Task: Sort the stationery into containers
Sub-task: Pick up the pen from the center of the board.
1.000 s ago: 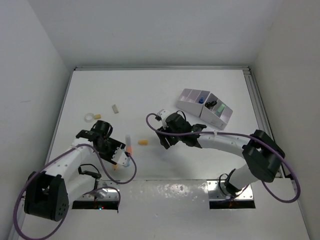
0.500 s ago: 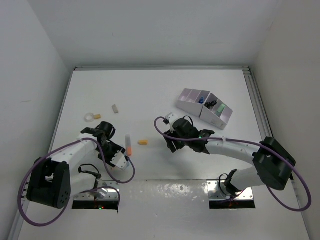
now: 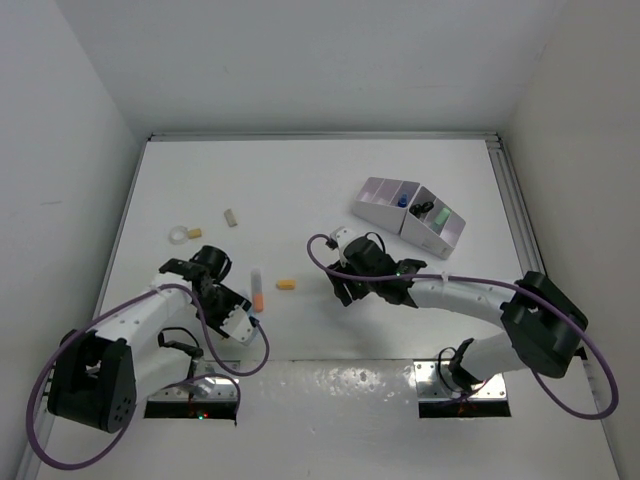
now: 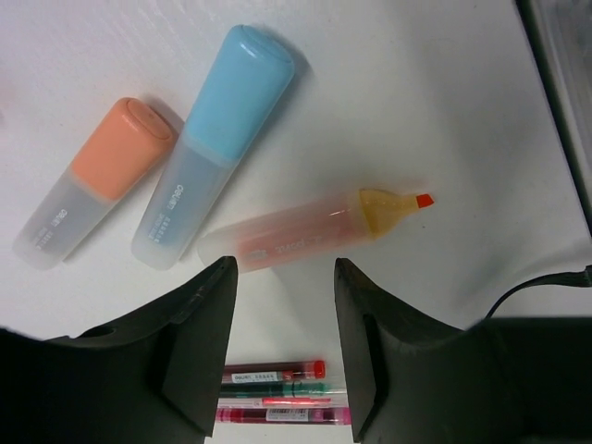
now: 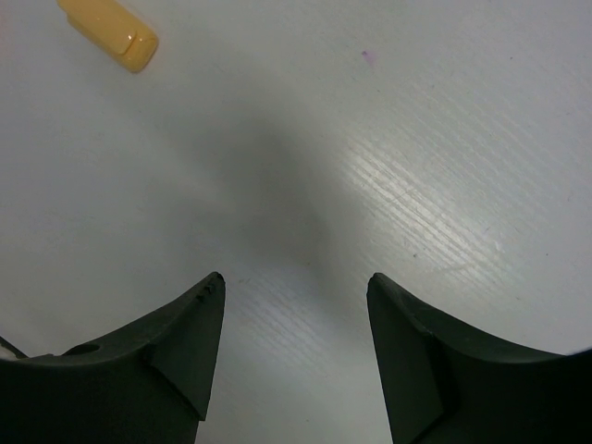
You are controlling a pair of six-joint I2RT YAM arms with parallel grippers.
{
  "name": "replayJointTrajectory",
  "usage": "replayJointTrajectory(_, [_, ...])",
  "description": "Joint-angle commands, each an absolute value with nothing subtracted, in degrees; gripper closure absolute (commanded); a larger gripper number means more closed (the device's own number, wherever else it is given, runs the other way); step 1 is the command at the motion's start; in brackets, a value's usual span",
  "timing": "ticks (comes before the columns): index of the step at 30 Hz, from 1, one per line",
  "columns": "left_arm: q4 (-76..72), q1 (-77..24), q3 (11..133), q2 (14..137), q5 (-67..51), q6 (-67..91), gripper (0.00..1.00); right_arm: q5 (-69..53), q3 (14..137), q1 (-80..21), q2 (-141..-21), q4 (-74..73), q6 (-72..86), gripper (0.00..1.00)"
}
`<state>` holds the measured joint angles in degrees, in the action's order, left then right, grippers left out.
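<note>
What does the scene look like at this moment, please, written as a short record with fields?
left pincer: open, uncapped orange highlighter lying just beyond its tips
right pincer: open, empty, over bare table
yellow piece: alone on the table, ahead of the right pincer
orange-capped marker: lying flat beside blue-capped marker
pens: thin bunch lying close to the left pincer
organizer: far right, a few items already inside

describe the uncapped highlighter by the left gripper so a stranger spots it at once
Look just beyond the open left gripper, where three highlighters lie on the white table. It is the pale orange highlighter nearest the gripper, lying crosswise. Unlike the blue-capped highlighter and the orange-capped highlighter beside it, it has no cap, so its orange chisel tip is bare.
</note>
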<state>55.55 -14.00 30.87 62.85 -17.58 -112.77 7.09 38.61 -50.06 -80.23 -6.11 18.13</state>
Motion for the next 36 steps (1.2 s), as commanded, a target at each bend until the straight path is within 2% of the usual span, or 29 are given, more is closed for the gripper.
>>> replayJointTrajectory(1, [58.2, -15.0, 30.0, 61.8, -18.9, -155.5, 0.56, 6.0, 41.7, -50.2, -81.5, -6.1, 18.2, 0.38])
replayJointTrajectory(10, [51.5, -17.5, 28.6, 66.4, -15.3, -155.5, 0.53, 4.5, 41.8, -50.2, -82.2, -7.1, 18.3, 0.38])
replayJointTrajectory(20, [49.2, -21.4, 28.7, 68.7, -16.9, -142.5, 0.55, 4.0, 41.7, -50.2, -82.8, -8.6, 19.2, 0.38])
replayJointTrajectory(25, [49.7, -21.5, 29.5, 70.0, -16.4, -134.6, 0.68, 5.2, 41.3, -49.9, -81.9, -9.1, 18.7, 0.38])
replayJointTrajectory(26, [49.4, -21.6, 29.5, 70.0, -16.4, -133.5, 0.77, 5.4, 41.3, -49.9, -81.8, -9.1, 18.7, 0.38])
replayJointTrajectory(29, [48.3, -21.8, 28.7, 69.2, -17.4, -130.6, 0.95, 5.4, 41.7, -49.9, -81.7, -9.4, 18.8, 0.38])
replayJointTrajectory(36, [47.5, -22.1, 25.8, 66.4, -19.2, -125.3, 0.97, 4.5, 42.8, -49.9, -81.6, -9.9, 19.2, 0.38])
